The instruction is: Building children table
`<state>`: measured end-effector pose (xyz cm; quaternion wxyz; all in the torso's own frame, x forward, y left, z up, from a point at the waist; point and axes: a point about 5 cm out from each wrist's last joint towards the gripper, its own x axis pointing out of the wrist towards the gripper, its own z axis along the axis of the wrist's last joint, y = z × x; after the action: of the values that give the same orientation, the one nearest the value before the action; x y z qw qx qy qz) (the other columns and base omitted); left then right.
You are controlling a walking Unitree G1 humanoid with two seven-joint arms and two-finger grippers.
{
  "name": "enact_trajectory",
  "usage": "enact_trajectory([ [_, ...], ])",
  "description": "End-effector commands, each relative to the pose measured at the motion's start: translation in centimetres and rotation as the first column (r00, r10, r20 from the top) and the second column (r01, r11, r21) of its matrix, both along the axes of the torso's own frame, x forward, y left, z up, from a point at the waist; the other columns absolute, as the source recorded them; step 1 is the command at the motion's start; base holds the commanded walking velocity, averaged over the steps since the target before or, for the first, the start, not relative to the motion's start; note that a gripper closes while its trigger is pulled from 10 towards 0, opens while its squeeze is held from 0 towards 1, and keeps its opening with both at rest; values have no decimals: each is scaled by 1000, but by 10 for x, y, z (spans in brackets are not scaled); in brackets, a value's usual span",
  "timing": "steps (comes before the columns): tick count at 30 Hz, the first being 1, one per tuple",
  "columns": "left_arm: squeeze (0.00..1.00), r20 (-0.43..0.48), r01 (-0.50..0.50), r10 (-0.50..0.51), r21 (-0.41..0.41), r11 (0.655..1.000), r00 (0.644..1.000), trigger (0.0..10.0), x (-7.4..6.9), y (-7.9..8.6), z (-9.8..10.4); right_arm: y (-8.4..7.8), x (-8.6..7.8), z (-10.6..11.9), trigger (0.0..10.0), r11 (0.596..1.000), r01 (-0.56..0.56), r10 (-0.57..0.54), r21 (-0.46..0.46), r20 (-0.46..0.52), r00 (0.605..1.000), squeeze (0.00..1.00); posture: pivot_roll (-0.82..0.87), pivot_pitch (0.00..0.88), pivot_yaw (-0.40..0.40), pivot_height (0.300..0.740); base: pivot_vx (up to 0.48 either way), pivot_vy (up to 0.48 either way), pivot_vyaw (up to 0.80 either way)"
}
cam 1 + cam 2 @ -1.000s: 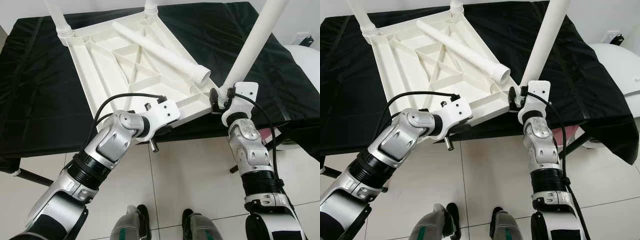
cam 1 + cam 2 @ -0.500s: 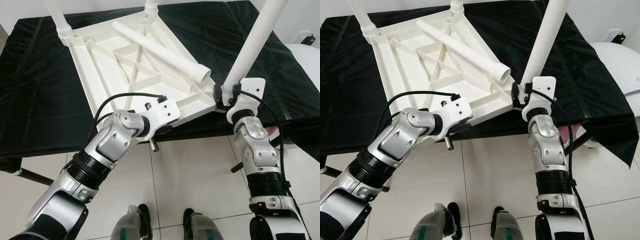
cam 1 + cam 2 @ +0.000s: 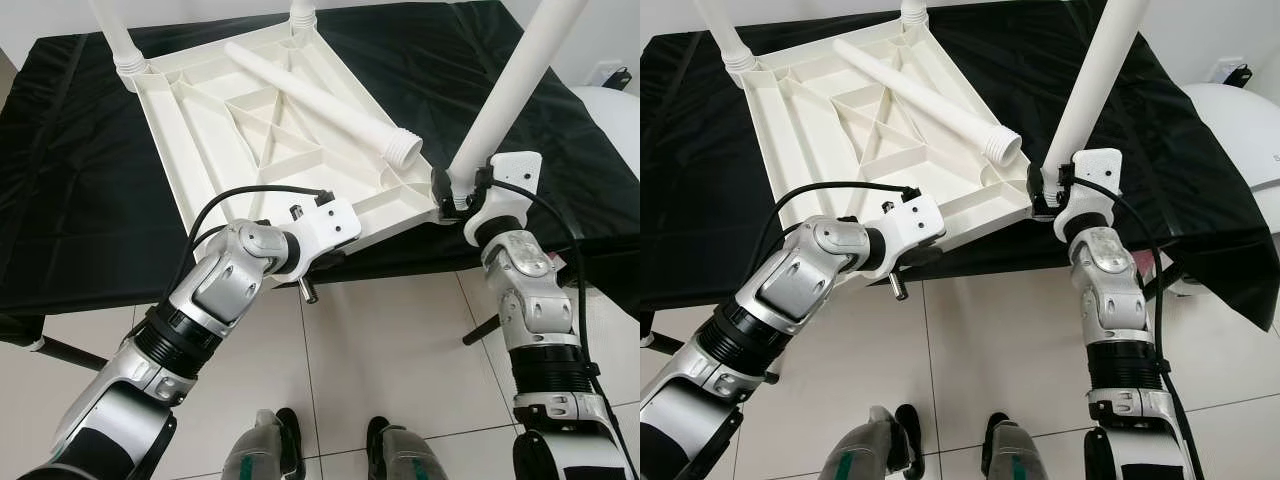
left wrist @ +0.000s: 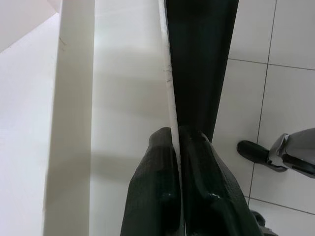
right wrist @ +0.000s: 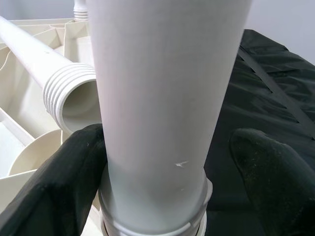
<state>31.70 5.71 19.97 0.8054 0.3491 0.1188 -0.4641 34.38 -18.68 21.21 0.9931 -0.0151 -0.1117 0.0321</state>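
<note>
In the left eye view, your upturned white tabletop lies on black cloth. The left wrist view shows left gripper pinched on its edge. The right wrist view shows right gripper spread around the corner leg, one finger touching.

Black-draped bench, tiled floor

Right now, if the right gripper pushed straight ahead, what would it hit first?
The upright white leg sits between the right gripper's fingers, so that comes first. Just past it lies the loose leg's threaded end on the upturned tabletop.
</note>
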Motion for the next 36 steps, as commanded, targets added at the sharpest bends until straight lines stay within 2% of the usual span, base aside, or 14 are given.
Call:
enact_trajectory([
  [1, 0, 62, -30, 29, 23, 999, 998, 10000, 6, 5, 7, -3, -1, 2, 10000, 1000, -18, 18, -1, -2, 1000, 0, -129, 202, 71, 740, 0, 0, 0],
  [11, 0, 65, -33, 31, 23, 999, 997, 10000, 6, 5, 8, -4, -1, 9, 10000, 994, -107, 107, -14, 6, 994, 0, -129, 200, 72, 740, 0, 0, 0],
  [16, 0, 67, -30, 29, 22, 999, 997, 10000, 6, 5, 8, -9, -1, 15, 10000, 982, -187, 187, -26, 2, 982, 0, -132, 197, 72, 740, 0, 0, 0],
  [24, 0, 69, -27, 26, 22, 999, 997, 10000, 6, 4, 8, -19, 4, 21, 10000, 974, -222, 222, -46, -3, 975, 0, -129, 189, 68, 740, 0, 0, 0],
  [36, 0, 70, -26, 24, 24, 999, 997, 10000, 4, 5, 8, -24, 9, 21, 10000, 937, -336, 334, -96, -36, 942, 0, -123, 183, 67, 740, 0, 0, 0],
])
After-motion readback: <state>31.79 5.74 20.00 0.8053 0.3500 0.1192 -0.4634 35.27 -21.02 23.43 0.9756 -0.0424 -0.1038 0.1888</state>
